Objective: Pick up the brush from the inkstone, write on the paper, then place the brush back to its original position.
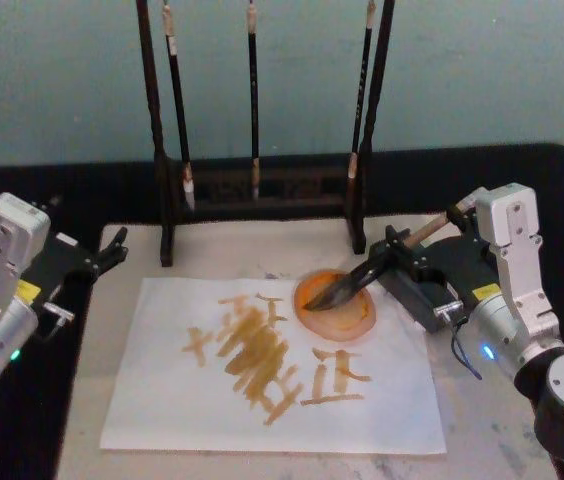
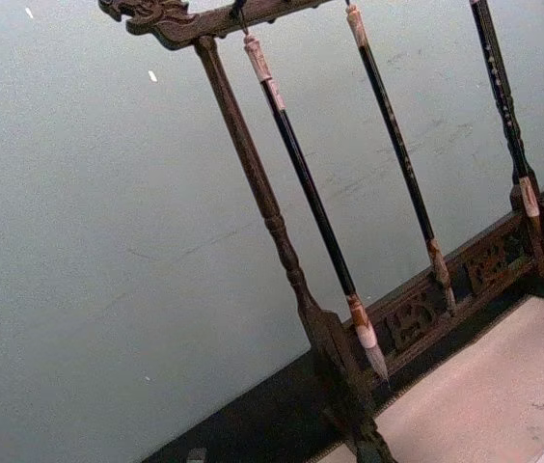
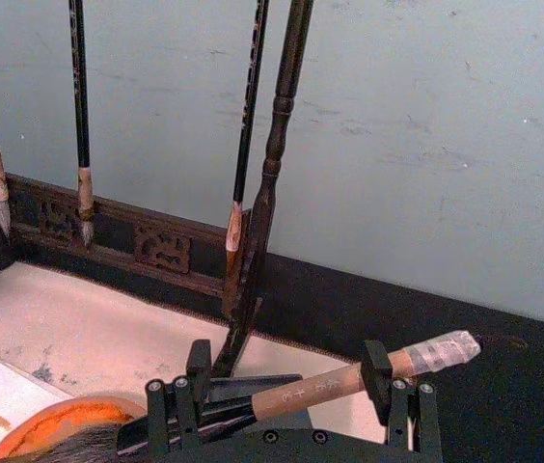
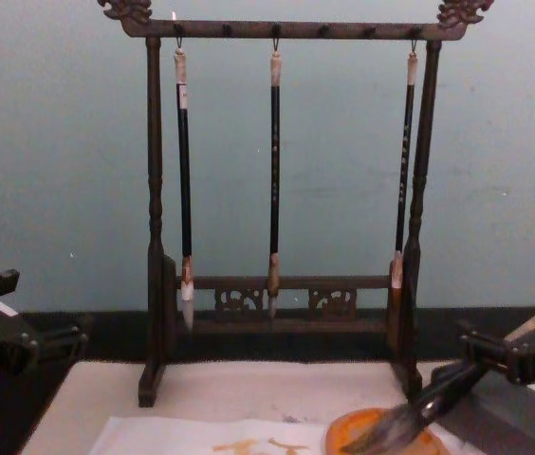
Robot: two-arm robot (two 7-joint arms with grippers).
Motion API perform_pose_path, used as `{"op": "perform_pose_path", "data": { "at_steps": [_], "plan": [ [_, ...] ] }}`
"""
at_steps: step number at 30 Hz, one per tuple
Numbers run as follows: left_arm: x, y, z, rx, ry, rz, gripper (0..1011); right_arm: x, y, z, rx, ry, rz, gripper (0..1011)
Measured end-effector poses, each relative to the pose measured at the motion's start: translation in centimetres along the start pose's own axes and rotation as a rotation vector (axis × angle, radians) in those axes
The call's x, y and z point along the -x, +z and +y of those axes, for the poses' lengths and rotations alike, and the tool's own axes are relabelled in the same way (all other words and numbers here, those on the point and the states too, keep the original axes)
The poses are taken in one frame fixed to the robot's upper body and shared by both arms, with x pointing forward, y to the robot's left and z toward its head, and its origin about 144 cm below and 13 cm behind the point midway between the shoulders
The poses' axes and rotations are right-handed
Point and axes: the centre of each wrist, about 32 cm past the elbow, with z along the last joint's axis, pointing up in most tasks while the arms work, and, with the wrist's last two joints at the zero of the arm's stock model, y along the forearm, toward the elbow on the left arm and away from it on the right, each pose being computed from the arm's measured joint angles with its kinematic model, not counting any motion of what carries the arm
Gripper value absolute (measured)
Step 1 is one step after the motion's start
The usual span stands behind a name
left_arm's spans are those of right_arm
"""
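The brush [image 1: 362,278] lies slanted with its bushy tip on the orange inkstone [image 1: 347,320] and its tan handle rising toward the back right. My right gripper [image 1: 407,268] is at the handle. In the right wrist view its fingers [image 3: 378,371] stand wide apart, and the brush [image 3: 320,386] runs across from one to the other. From the chest the brush [image 4: 419,412] slopes down from the right gripper [image 4: 500,355] onto the inkstone [image 4: 353,438]. The white paper [image 1: 162,400] carries yellow-orange strokes. My left gripper [image 1: 92,270] is parked open at the mat's left edge.
A dark wooden rack [image 1: 262,190] with three thin black-handled brushes hanging from it stands at the back of the beige mat [image 1: 222,250], close behind the inkstone. Its right post [image 3: 272,193] rises just beyond the right gripper. A black tabletop [image 1: 522,180] surrounds the mat.
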Motion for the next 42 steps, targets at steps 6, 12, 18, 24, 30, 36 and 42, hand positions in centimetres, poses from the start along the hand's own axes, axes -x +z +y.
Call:
{"op": "perform_pose_path", "data": {
  "at_steps": [6, 12, 18, 24, 30, 36, 42],
  "plan": [
    [0.00, 0.00, 0.00, 0.000, 0.000, 0.000, 1010, 0.00, 0.00, 0.00, 0.000, 0.000, 0.000, 1000],
    [0.00, 0.00, 0.00, 0.000, 0.000, 0.000, 1010, 0.00, 0.00, 0.00, 0.000, 0.000, 0.000, 1000],
    [0.00, 0.00, 0.00, 0.000, 0.000, 0.000, 1010, 0.00, 0.00, 0.00, 0.000, 0.000, 0.000, 1000],
    [0.00, 0.00, 0.00, 0.000, 0.000, 0.000, 1010, 0.00, 0.00, 0.00, 0.000, 0.000, 0.000, 1000],
    [0.00, 0.00, 0.00, 0.000, 0.000, 0.000, 1010, 0.00, 0.00, 0.00, 0.000, 0.000, 0.000, 1000],
    [0.00, 0.00, 0.00, 0.000, 0.000, 0.000, 1010, 0.00, 0.00, 0.00, 0.000, 0.000, 0.000, 1000],
    [0.00, 0.00, 0.00, 0.000, 0.000, 0.000, 1010, 0.00, 0.00, 0.00, 0.000, 0.000, 0.000, 1000]
  ]
}}
